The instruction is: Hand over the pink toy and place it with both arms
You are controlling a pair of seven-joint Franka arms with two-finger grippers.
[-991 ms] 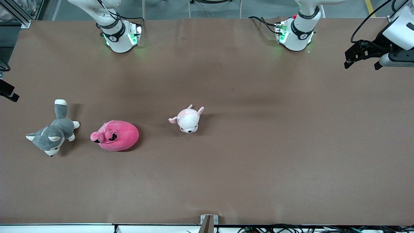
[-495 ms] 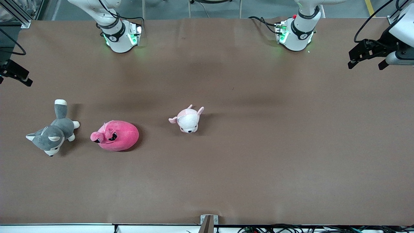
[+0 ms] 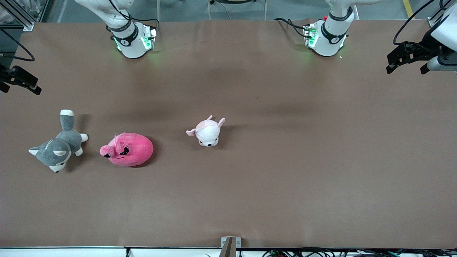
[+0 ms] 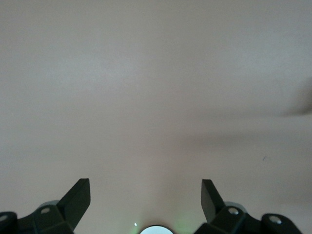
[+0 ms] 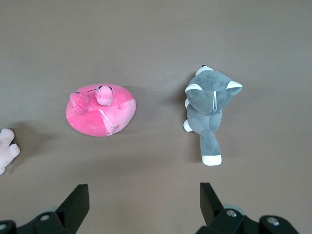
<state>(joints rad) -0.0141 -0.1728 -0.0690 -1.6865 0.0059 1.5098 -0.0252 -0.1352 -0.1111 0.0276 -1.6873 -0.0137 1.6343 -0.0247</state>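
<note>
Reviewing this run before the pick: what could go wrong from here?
1. The pink toy lies beside the grey dog plush; the open right gripper, high at that end of the table, could snag the dog on descent.
2. The toy is round and soft, so a shallow pinch may slip.
3. The open left gripper waits over the table's other end, so the handover means a long carry.

Two white arms ringed with black joint bands, green lights glowing at their bases, trail black cables; black fingers apparently carry small silver screws.
</note>
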